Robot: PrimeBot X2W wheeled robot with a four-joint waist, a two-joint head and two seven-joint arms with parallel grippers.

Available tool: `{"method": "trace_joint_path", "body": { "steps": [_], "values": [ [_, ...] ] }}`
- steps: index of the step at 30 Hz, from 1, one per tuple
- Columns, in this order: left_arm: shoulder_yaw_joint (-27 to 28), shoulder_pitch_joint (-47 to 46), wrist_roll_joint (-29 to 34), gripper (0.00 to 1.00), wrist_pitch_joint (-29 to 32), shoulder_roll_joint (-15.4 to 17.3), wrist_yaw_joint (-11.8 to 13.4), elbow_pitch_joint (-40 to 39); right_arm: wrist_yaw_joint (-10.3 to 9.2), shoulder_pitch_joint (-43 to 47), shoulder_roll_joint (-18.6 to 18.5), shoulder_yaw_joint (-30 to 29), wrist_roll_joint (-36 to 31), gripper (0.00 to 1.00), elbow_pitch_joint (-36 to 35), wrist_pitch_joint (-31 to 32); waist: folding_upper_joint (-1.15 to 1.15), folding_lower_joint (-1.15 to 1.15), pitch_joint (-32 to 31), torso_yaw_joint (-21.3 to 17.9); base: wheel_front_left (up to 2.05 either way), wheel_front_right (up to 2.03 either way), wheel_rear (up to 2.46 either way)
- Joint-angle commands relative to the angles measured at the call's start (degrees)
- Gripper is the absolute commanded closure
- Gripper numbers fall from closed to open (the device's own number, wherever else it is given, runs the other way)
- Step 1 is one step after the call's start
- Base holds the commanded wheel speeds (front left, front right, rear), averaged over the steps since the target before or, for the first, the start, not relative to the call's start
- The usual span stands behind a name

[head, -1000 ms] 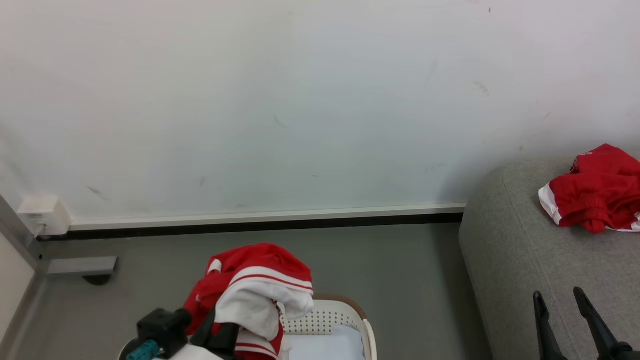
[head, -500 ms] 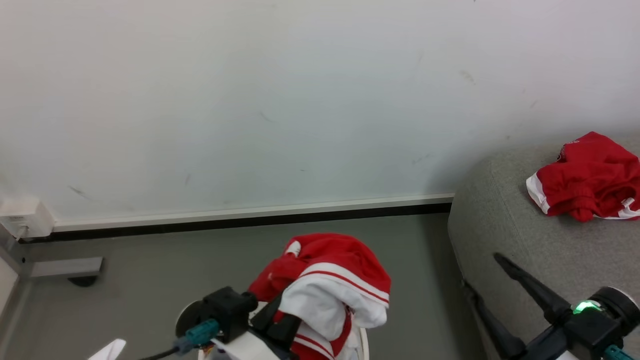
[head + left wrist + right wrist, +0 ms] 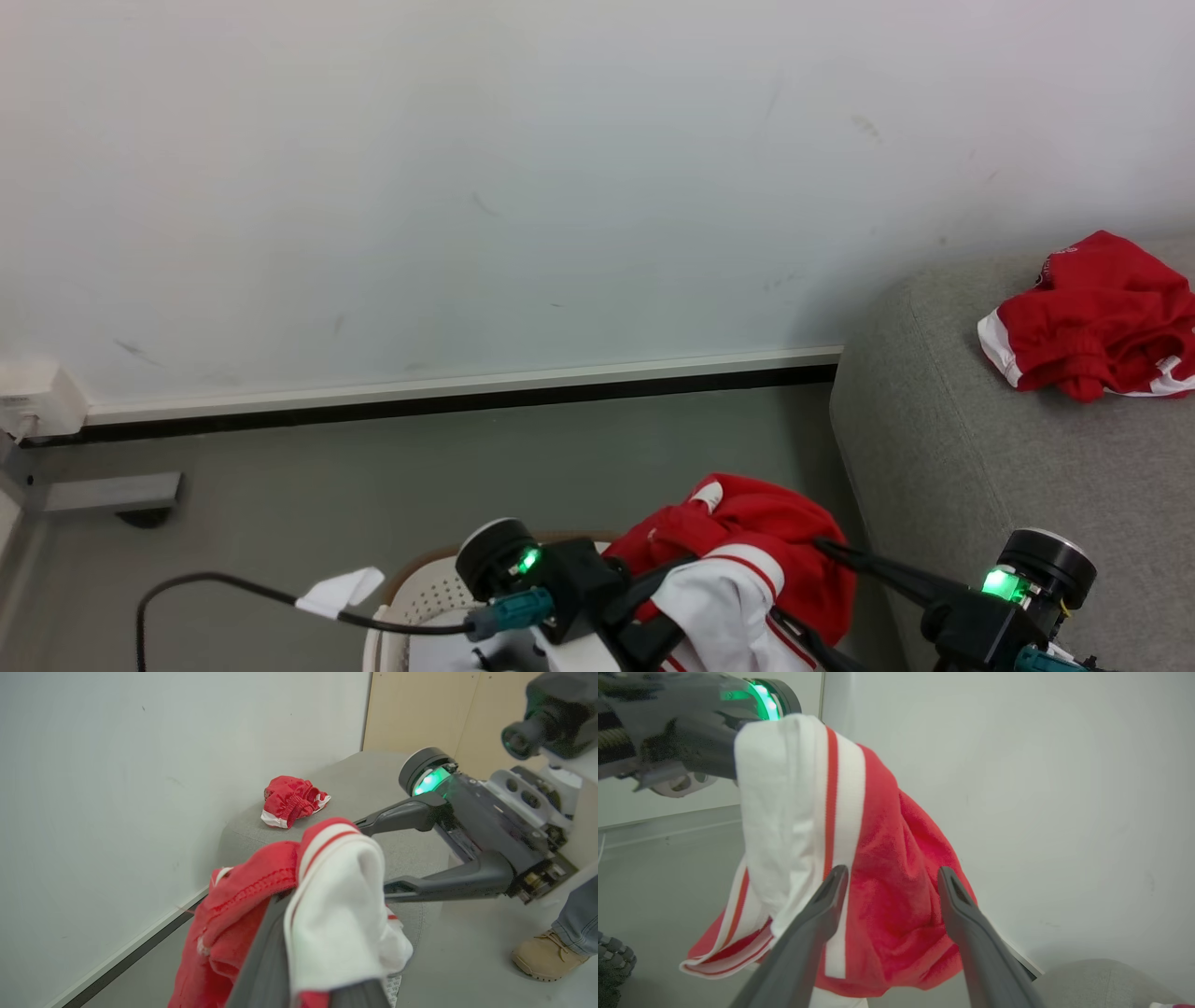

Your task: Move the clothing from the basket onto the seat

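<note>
Left tool [image 3: 693,574] clamps clothing [image 3: 761,523] beside seat [image 3: 934,448] edge — floor [image 3: 373,485] stretches left.

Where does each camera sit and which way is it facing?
Head view: on the head, facing forward and down: wall, floor, seat, basket; left claw and right claw at bottom.
Left wrist view: along its own fingers, over the held garment toward the seat; right claw open at right.
Right wrist view: along its own open fingers at the held garment, wall; left claw upper left.
Shared: all show the held garment; head and left wrist views show the second garment on the seat.
</note>
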Motion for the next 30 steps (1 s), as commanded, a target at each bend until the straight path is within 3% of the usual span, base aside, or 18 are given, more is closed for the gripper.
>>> {"method": "trace_joint_path", "body": {
  "steps": [1,12,30],
  "values": [
    [-1.2,-1.5,-1.4,1.00,-1.0,0.5,0.1,0.3,-0.14,-1.7,-0.7,1.3,0.4,0.00,0.3,0.4,0.00,-0.01,0.0,-0.1,0.00,0.00,0.00],
    [-13.5,-8.3,-9.4,1.00,-4.7,1.5,0.0,0.6,-0.14,-7.1,-0.7,7.5,2.1,0.00,3.5,0.0,0.00,-0.01,-0.1,0.3,0.00,0.00,0.00],
    [-21.3,-13.4,-17.5,1.00,-8.6,0.8,0.0,5.3,-0.14,-11.9,0.6,15.7,6.3,0.00,5.1,-3.4,0.00,-0.01,0.1,0.4,0.00,0.00,0.00]
  ]
}}
